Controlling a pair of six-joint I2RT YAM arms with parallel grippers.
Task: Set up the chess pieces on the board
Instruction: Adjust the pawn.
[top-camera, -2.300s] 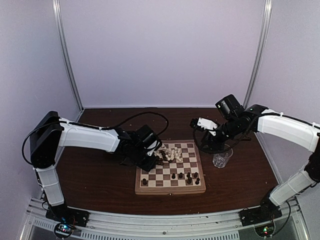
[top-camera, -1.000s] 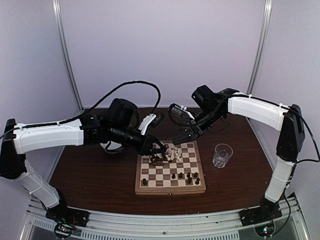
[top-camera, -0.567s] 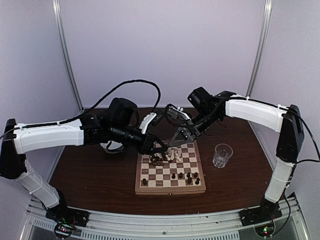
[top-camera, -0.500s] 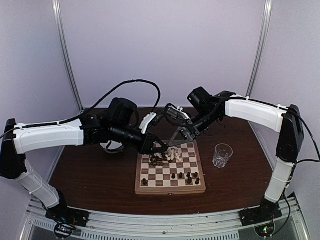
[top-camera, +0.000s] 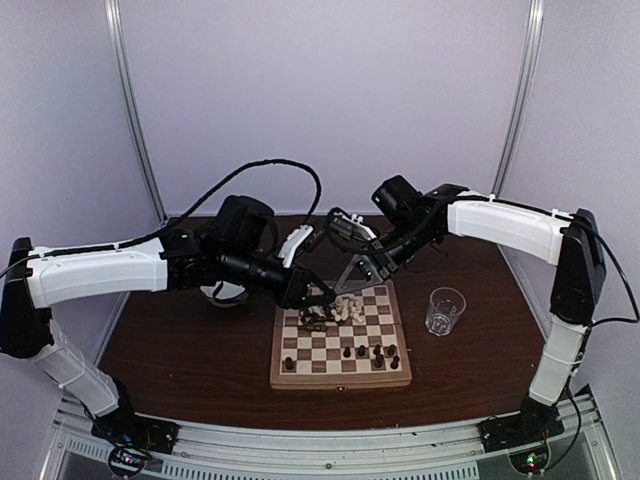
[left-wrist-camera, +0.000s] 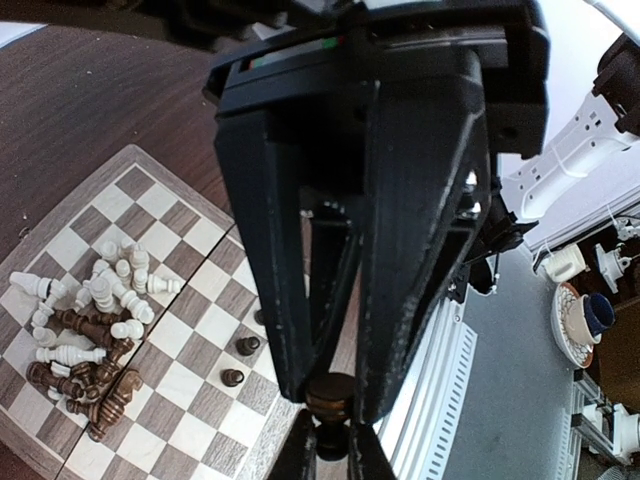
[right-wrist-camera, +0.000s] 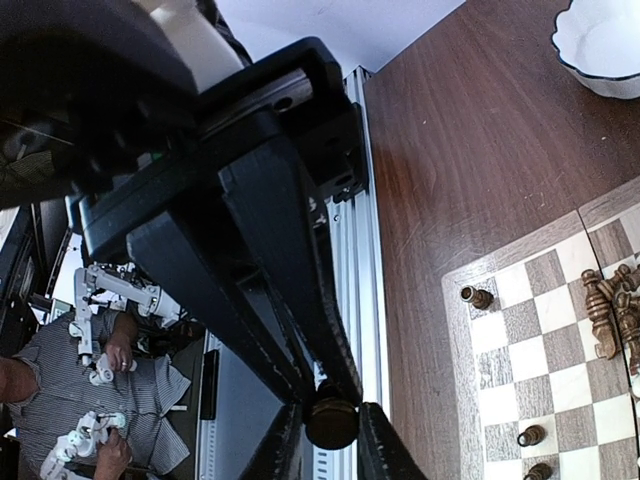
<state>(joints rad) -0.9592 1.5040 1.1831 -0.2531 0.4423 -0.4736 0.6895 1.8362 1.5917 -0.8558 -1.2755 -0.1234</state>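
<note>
On the board (top-camera: 322, 347) between our arms, a few dark chess pieces (top-camera: 377, 354) are standing in the near ranks; a mixed heap (top-camera: 338, 308) is lying farther back; over it our left gripper (top-camera: 322, 296) is pinching a dark chessman (left-wrist-camera: 330, 392); our right gripper (top-camera: 352, 284) is pinching the same dark chessman (right-wrist-camera: 332, 422).

Dense chess pieces (top-camera: 336, 308), board's (top-camera: 340, 381) far rows

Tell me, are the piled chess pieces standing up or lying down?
Mostly lying down: the piled chess pieces sprawl sideways on the board, light and dark jumbled.
</note>
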